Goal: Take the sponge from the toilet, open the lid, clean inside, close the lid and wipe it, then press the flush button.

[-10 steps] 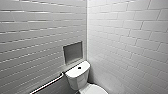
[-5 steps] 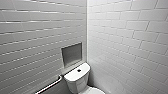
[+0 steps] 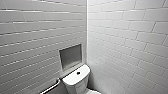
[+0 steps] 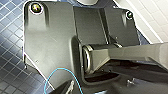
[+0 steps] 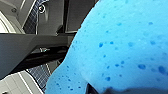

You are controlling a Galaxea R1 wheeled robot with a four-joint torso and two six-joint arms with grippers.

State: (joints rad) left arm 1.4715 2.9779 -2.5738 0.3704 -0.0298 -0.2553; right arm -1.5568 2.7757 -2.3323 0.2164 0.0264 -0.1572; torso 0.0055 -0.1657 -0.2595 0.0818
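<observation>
In the head view, two walls of white oblong tiles (image 3: 125, 37) meet in a corner just right of centre. Low in the frame, at that corner, stands the toilet (image 3: 75, 83). Its rounded tank top faces up, with the dark round flush button (image 3: 78, 73) in the middle. A square recessed niche (image 3: 70, 56) is set in the left wall directly above the tank. At lower left a metal grab bar (image 3: 51, 87) runs slantwise along that wall.

The sponge (image 5: 120, 45), bright blue and pitted with darker pores, sits very close to the right wrist camera, gripped by the right pincer (image 5: 105, 88). Dark blue mosaic floor (image 5: 37, 72) lies well beyond it.

In the left wrist view the same floor and a thin blue cable (image 4: 53, 75) show. I cannot tell the left pincer's state.
</observation>
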